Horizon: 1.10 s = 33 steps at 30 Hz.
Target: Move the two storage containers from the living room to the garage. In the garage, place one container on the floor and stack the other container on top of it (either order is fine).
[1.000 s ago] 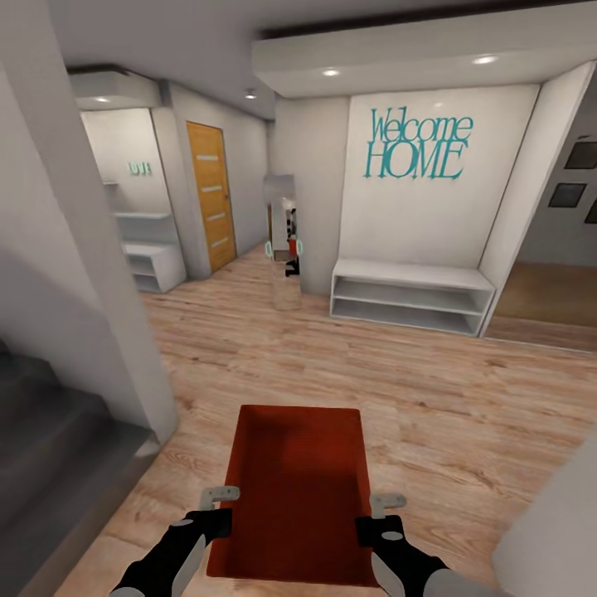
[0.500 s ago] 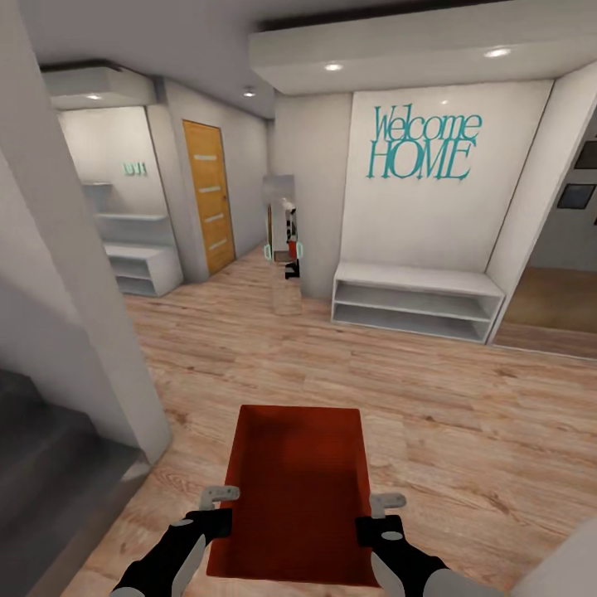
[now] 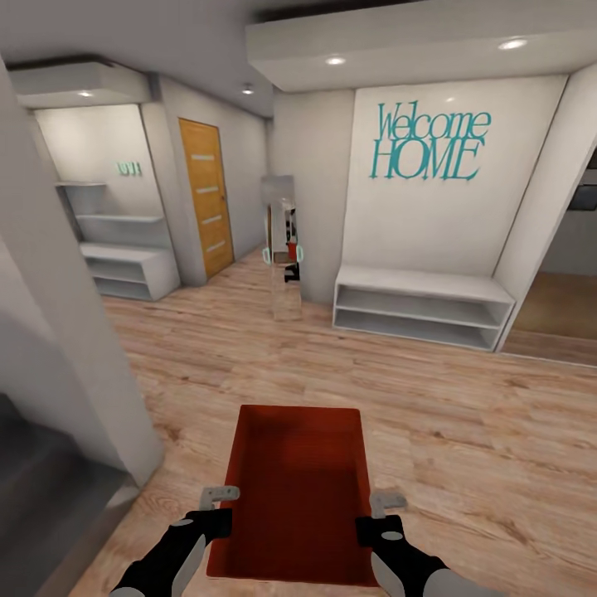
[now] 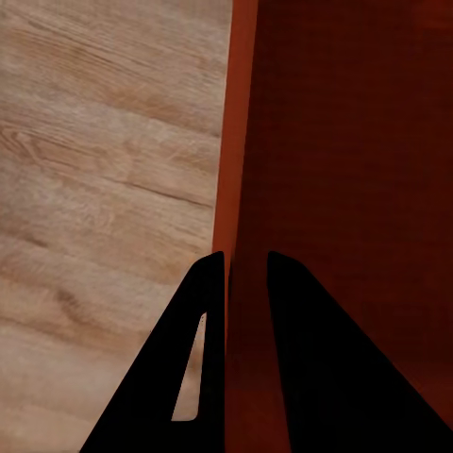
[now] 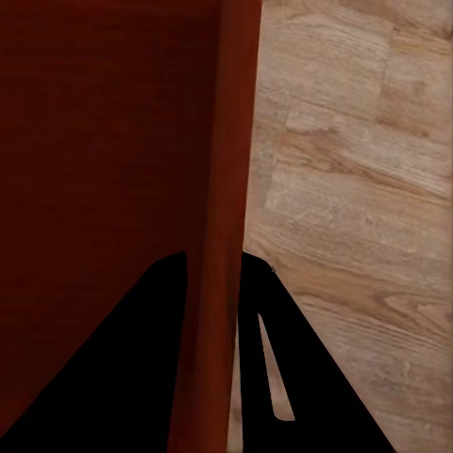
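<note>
- Orange-red storage container [image 3: 298,489], lower centre of the head view, carried above wood-plank floor [image 3: 464,431].
- Left tool [image 4: 247,274] clamps its left wall.
- Right tool [image 5: 212,269] clamps its right wall.

Home entryway: "Welcome HOME" lettering [image 3: 428,143], shoe bench [image 3: 421,305]

Wood-plank floor [image 3: 464,431], white bench [image 3: 421,307] (teal lettering above), orange door [image 3: 206,197].
</note>
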Tool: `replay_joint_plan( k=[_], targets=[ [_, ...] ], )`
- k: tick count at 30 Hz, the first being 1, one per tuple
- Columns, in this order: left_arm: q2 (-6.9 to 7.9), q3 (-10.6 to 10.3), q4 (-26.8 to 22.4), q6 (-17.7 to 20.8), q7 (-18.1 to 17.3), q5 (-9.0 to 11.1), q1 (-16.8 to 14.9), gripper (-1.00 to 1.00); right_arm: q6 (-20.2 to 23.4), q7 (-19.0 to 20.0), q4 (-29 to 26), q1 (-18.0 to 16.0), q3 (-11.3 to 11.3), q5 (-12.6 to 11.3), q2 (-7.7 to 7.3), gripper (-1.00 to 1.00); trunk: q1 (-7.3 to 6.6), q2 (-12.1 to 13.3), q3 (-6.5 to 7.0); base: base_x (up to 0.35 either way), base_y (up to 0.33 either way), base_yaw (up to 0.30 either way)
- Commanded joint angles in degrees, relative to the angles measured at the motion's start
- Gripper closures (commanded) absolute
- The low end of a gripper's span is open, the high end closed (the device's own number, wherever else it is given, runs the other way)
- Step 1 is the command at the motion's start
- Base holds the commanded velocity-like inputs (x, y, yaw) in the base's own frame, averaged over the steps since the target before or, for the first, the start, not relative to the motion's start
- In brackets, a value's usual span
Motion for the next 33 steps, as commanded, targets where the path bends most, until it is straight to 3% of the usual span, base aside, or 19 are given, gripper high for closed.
replay_joint_plan(
  k=[1, 17, 33],
  targets=[
    [0.07, -0.6, -0.3, 0.4, 0.6, -0.7, 0.0, 1.0, -0.3, -0.3, 1.4, -0.1, 0.5, -1.4, -0.14, 1.0, 0.07, -0.1, -0.12, 0.323, 0.0, 0.0],
    [0.07, -0.5, -0.3, 0.4, 0.6, -0.7, 0.0, 1.0, -0.4, -0.3, 1.4, -0.1, 0.5, -1.4, -0.14, 1.0, 0.07, -0.1, -0.12, 0.323, 0.0, 0.008],
    [0.07, -0.5, -0.3, 0.4, 0.6, -0.8, 0.0, 1.0, -0.3, -0.2, 1.4, -0.1, 0.5, -1.4, -0.2, 1.0, 0.07, -0.1, -0.12, 0.323, 0.0, 0.215]
  ],
)
